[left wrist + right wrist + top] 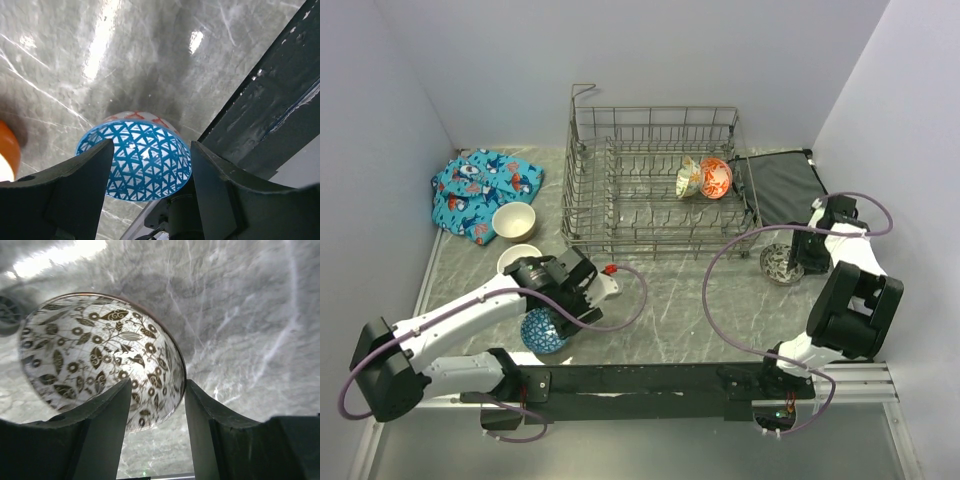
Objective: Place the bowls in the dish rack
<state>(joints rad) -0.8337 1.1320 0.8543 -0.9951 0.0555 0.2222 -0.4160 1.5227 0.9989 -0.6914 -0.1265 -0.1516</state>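
Seen from above, the light is bright, even and soft, falling from overhead. The glossy bench carries only faint shadows beneath the dish rack and the arms. In the left wrist view, a white streak of glare runs down the upper middle with a smaller spot to its right. The blue bowl is crisp, while the left pincer is dark and soft at the bottom. In the right wrist view, glare burns out the upper left, the speckled bowl is sharp, and the right pincer is dark and blurred.
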